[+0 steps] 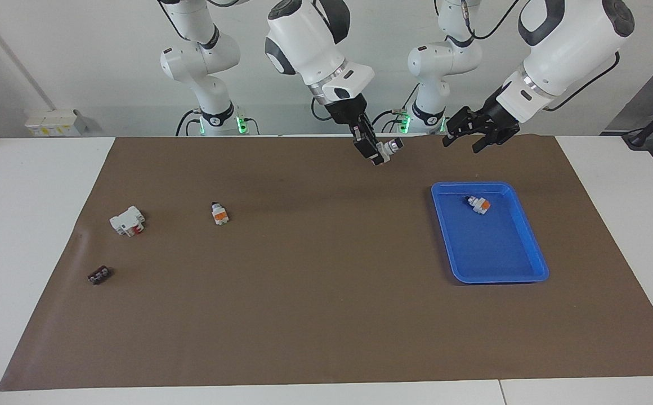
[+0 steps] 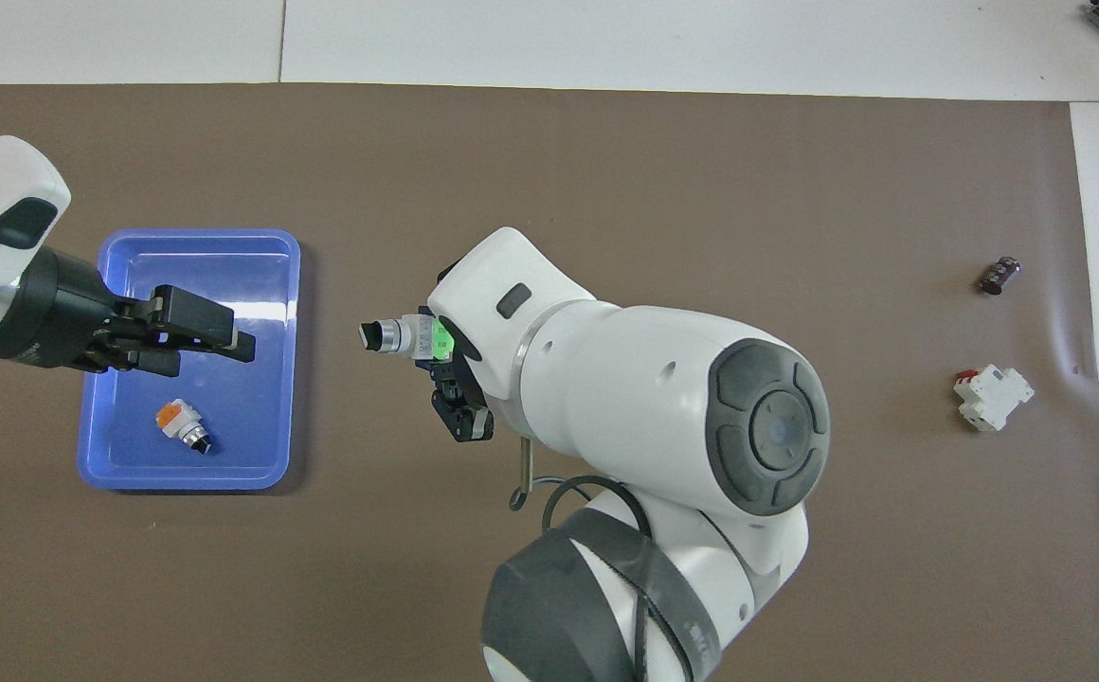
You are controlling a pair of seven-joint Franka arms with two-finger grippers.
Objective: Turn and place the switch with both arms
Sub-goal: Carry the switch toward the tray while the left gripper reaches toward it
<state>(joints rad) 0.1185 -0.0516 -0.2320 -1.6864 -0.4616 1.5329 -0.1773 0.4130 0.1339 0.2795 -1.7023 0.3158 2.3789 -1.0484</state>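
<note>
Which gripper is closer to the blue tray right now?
Left. The left gripper hangs open over the blue tray; the right gripper holds the switch above the mat beside it.

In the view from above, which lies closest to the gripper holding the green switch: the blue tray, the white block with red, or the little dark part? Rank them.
From the right gripper, shut on the green switch in the air:
1. Blue tray, toward the left arm's end.
2. White block, toward the right arm's end.
3. Dark part, a little farther from the robots than the block.
</note>
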